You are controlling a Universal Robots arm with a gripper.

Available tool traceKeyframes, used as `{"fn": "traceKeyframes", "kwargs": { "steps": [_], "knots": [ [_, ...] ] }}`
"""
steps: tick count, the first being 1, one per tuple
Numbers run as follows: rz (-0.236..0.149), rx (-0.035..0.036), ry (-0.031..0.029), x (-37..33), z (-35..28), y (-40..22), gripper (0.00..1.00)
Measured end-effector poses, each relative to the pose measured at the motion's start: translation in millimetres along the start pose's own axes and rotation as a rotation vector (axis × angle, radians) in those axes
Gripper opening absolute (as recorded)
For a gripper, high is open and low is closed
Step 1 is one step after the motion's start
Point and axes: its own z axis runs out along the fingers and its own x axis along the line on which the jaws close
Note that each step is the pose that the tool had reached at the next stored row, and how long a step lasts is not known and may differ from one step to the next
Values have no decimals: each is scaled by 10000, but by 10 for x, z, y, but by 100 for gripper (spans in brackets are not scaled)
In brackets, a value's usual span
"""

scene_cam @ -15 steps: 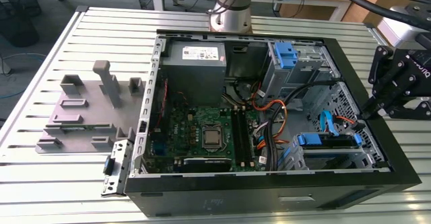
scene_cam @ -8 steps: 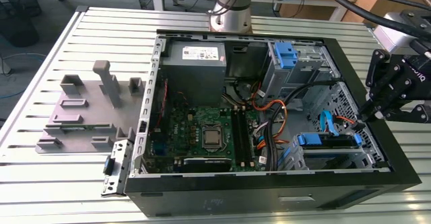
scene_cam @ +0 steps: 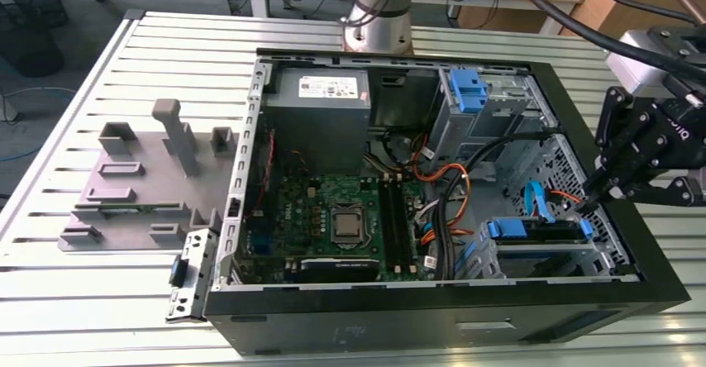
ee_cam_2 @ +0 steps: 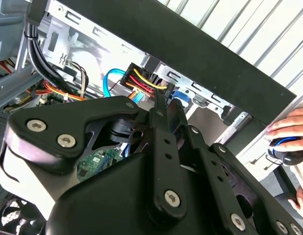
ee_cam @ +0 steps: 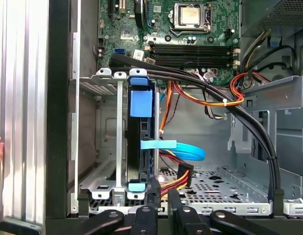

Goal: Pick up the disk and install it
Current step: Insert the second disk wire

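You see black cables [ee_cam: 200, 81] and a blue cable [ee_cam: 183, 149] crossing beside the drive cage [ee_cam: 100, 142]. The disk [ee_cam: 140, 142], blue-railed, sits edge-on in that cage. Your fingers [ee_cam: 161, 196] are closed beside its end.

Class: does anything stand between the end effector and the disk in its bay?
Nothing solid that shows: in the first wrist view the end effector sits at the near end of the disk. The blue data cable and red-yellow power wires crowd in just beside it.
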Motion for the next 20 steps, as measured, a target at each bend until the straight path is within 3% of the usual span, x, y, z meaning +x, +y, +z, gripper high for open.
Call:
{"fn": "traceKeyframes", "kwargs": {
  "steps": [7, 15, 20],
  "knots": [
    [0, -2, 6, 0, 39, 0, 24],
    [2, -53, 106, 2, 105, -1, 24],
    [3, -73, 131, 3, 136, -1, 24]
  ]
}}
